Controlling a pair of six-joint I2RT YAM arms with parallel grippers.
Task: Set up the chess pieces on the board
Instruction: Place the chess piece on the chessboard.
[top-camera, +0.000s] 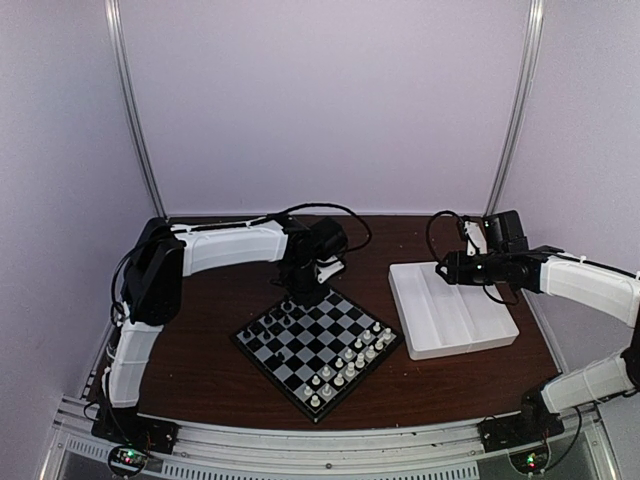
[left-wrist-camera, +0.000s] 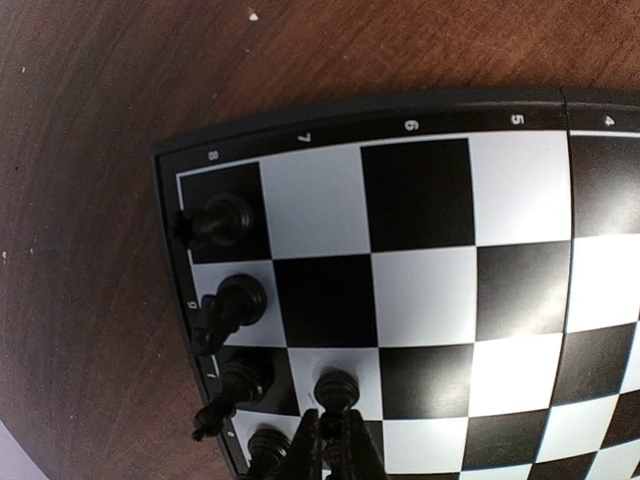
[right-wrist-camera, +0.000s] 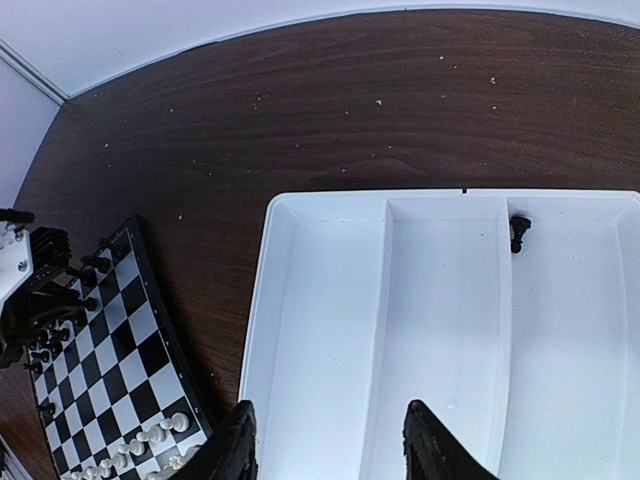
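1. On the dark wooden table (top-camera: 200, 370), the board (top-camera: 310, 335) lies cornerwise between the two arms. Its black chess pieces (left-wrist-camera: 235, 300) are lined up along the far-left edge, next to the numbered frame.
2. The left gripper (left-wrist-camera: 335, 440) hangs low over that corner with its jaws pressed together. A black pawn (left-wrist-camera: 337, 388) stands right at the fingertips, and whether it is pinched cannot be told.
3. White chessmen (top-camera: 350, 360) crowd the board's opposite, near-right edge, well apart from the black ones.
4. Near the board on the right sits a white tray (right-wrist-camera: 330, 300) split into long compartments. A lone black piece (right-wrist-camera: 519, 232) lies on its side at its far end, close against a divider.
5. The right gripper (right-wrist-camera: 335, 450) hovers above the tray, its fingers (right-wrist-camera: 245, 445) spread apart with nothing between them. They straddle one divider, and the lone black piece lies farther off, past the next divider.
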